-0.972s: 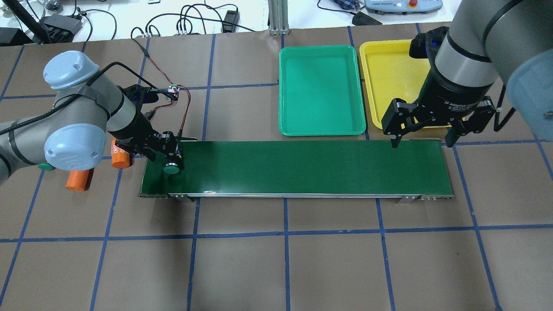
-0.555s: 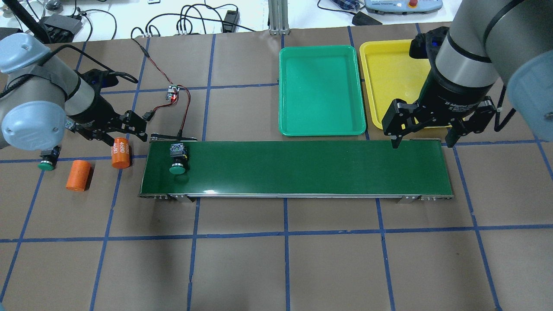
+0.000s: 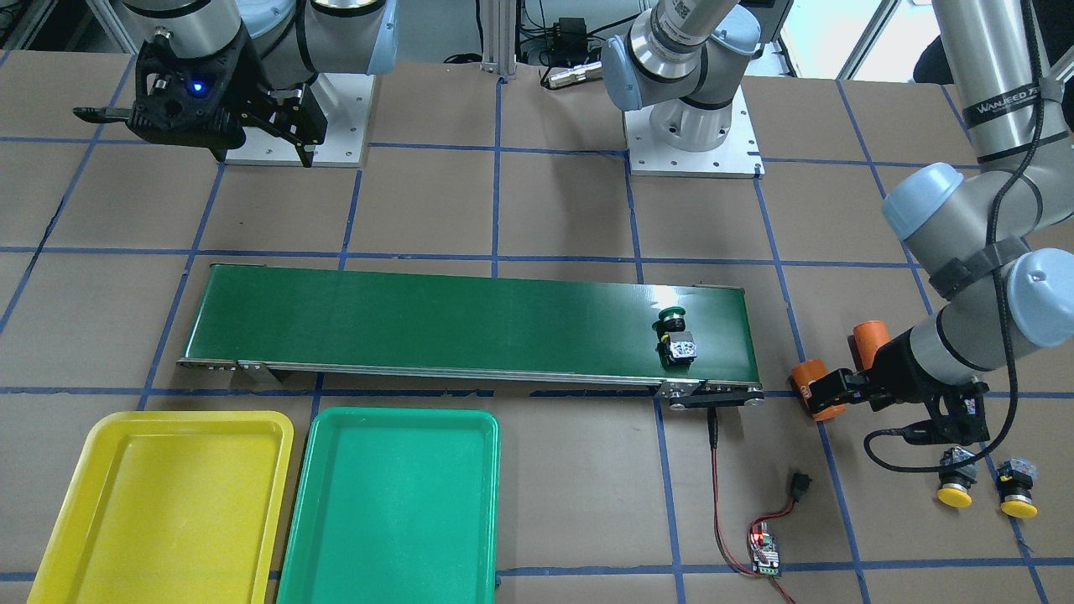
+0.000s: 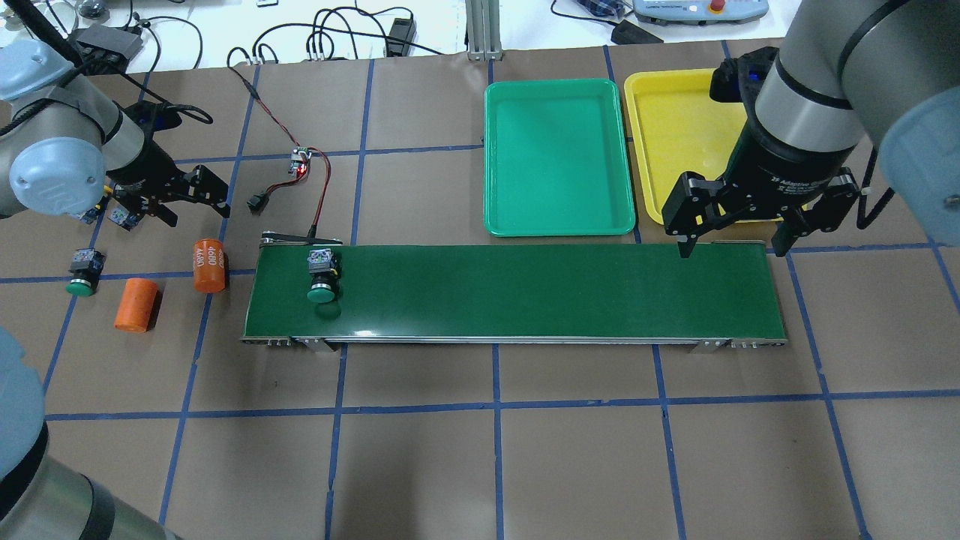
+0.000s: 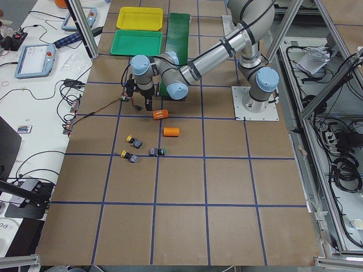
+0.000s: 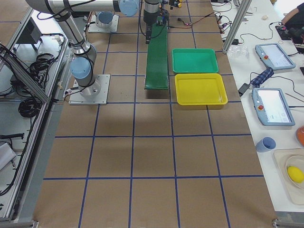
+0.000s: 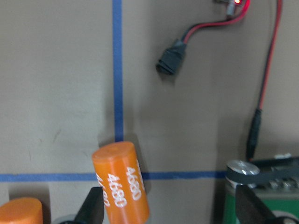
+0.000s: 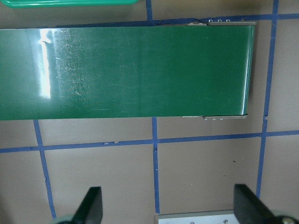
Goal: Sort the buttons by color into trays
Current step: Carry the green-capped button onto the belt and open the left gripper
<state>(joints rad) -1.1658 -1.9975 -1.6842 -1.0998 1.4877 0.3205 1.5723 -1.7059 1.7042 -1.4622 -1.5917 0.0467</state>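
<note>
Left gripper (image 4: 195, 212) hangs wide and empty over the far left of the table (image 4: 450, 465), beyond the orange cylinder marked 4680 (image 4: 209, 265), its work with one green button (image 4: 324, 279) apparently done: that button lies on the left end of the conveyor belt (image 4: 525, 289), cap towards the near edge, set there, I judge, so the belt can carry it to the other arm. Right gripper (image 4: 732, 249) waits equally wide and empty over the belt's right end, the yellow tray (image 4: 675, 127) just behind it and the green tray (image 4: 559, 157) left of that, both bare; parked so, it can lift whatever arrives and drop it by colour. A second green button (image 4: 81, 274) lies on the table at the left near a plain orange cylinder (image 4: 136, 304), and two yellow buttons (image 3: 956, 482) sit near the left gripper, probably next in line. A second ago the left gripper was down at the belt with the green button between its jaws; it has since let go and drawn back left and far, past the cylinder, while the button has crept a little rightward along the belt. The right gripper has not stirred.
</note>
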